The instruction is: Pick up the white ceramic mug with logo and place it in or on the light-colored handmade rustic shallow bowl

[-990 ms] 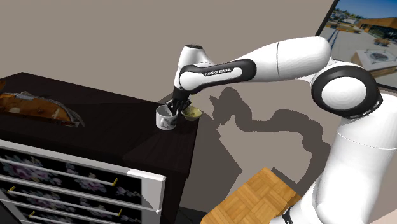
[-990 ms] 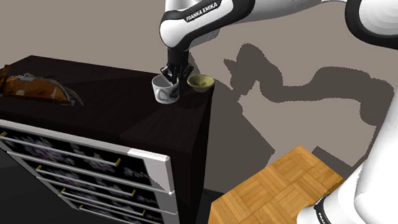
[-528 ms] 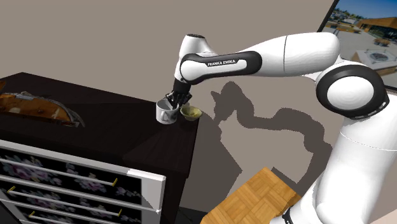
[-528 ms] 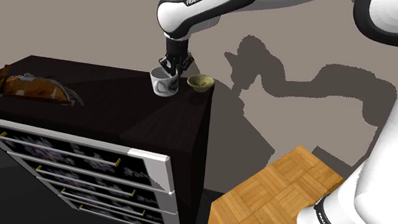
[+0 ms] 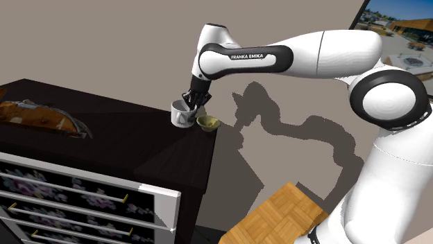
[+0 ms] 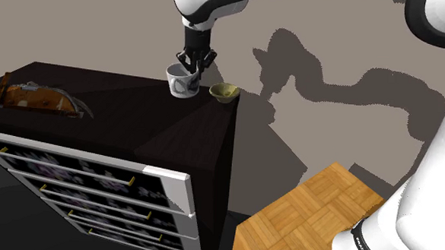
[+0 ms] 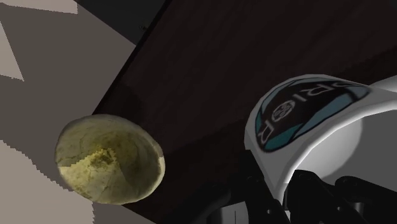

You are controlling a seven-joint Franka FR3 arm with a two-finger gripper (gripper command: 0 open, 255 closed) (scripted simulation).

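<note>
Clamping mug (image 6: 182,81) rim with end effector (image 6: 192,67) | bowl (image 6: 224,91) just beside | dresser (image 6: 99,116) beneath

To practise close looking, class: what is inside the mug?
One finger of the gripper reaches inside the mug, clamping its wall. Otherwise pale inner wall shows; the finger covers the bottom.

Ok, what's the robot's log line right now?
gripper: shut on mug rim | mug: held, not yet over bowl | bowl: empty, on dresser corner
</note>
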